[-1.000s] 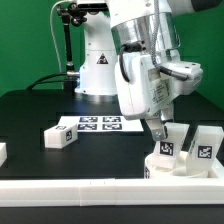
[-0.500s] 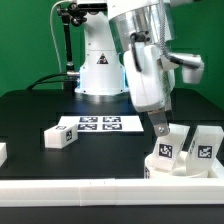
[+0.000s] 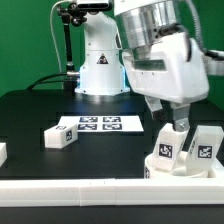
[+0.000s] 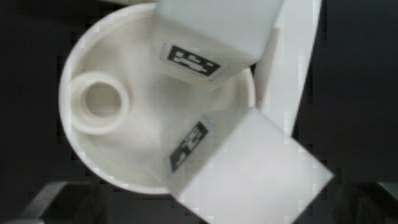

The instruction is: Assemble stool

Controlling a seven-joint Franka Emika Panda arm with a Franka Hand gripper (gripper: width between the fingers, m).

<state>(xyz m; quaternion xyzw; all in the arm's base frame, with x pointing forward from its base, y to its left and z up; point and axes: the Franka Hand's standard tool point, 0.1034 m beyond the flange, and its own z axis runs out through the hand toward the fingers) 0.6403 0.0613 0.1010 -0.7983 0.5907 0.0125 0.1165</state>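
— What is carried by the table (image 3: 30, 115)?
— The marker board (image 3: 98, 124) is laid flat on it, with a leg (image 3: 60, 137) just beside, toward the exterior view's left.
— And elsewhere?
— The seat (image 3: 180, 168) is set at the exterior view's right, behind the border rail (image 3: 90, 190).

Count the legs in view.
3. First leg lies beside the marker board; second leg and third leg stand on the seat. White piece at the exterior view's left edge may be a fourth.

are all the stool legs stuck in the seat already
No, one leg lies loose on the table beside the marker board, well apart from the seat.
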